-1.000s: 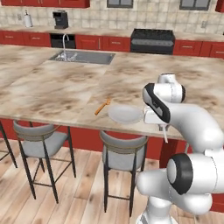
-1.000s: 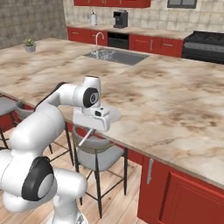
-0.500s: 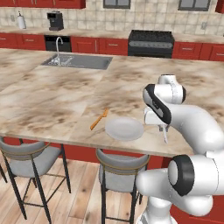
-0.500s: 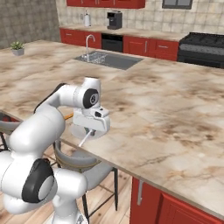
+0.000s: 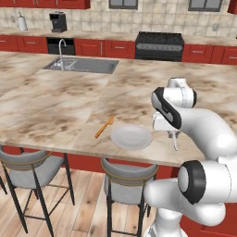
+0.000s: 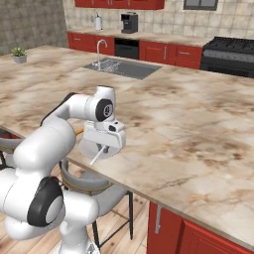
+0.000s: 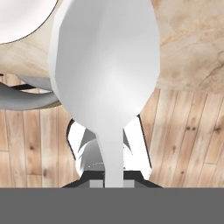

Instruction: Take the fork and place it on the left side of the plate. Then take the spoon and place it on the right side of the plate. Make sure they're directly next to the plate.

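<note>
My gripper [image 5: 172, 133] is shut on the thin handle of the white spoon [image 5: 174, 142], which hangs handle-down just above the counter. It is a little to the right of the round grey-white plate [image 5: 131, 137]. In the hand view the spoon's bowl [image 7: 105, 65] looms large, with the plate's rim [image 7: 22, 19] at the top left. The orange fork [image 5: 104, 127] lies slanted on the counter right beside the plate's left edge. In the right base view the spoon [image 6: 97, 156] slants down from the gripper [image 6: 104, 147], and the hand partly covers the plate [image 6: 83, 148].
The marble counter's front edge [image 5: 139, 159] runs just under the plate and spoon. Two grey bar stools [image 5: 125, 178] stand below it on the wooden floor. A sink with a tap [image 5: 81, 65] lies far back left, and a stove [image 5: 159, 45] stands at the rear wall.
Both base views have shifted, so the base has moved towards the counter and the plate now sits closer to the arm. The spoon stays held in the shut gripper.
</note>
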Motion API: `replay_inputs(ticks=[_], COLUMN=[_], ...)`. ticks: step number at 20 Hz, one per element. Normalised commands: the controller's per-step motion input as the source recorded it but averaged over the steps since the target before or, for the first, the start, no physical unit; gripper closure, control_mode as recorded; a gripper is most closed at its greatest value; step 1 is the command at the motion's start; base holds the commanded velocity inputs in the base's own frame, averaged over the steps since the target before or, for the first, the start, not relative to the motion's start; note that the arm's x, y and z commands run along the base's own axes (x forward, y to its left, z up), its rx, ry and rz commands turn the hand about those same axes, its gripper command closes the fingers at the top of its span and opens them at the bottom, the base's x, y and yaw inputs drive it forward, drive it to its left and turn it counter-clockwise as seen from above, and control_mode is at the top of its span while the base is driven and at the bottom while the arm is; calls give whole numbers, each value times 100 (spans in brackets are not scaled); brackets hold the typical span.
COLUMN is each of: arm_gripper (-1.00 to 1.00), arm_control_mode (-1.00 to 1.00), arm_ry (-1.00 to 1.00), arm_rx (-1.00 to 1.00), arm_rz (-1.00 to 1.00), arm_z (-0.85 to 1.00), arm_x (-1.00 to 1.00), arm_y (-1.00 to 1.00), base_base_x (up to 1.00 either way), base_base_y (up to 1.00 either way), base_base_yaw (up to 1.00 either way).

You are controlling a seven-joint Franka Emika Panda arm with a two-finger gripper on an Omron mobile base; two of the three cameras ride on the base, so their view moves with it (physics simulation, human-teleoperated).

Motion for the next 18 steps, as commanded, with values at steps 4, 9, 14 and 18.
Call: replay_inputs(ticks=[4,9,14,18], arm_gripper=[100,100,100,100], arm_control_mode=[100,100,100,-100], arm_ry=[0,0,0,0], arm_rx=[0,0,0,0], arm_rz=[0,0,0,0], arm_z=[0,0,0,0], arm_x=[0,0,0,0], arm_y=[0,0,0,0], base_base_x=[0,0,0,0], base_base_y=[0,0,0,0], base_base_yaw=[0,0,0,0])
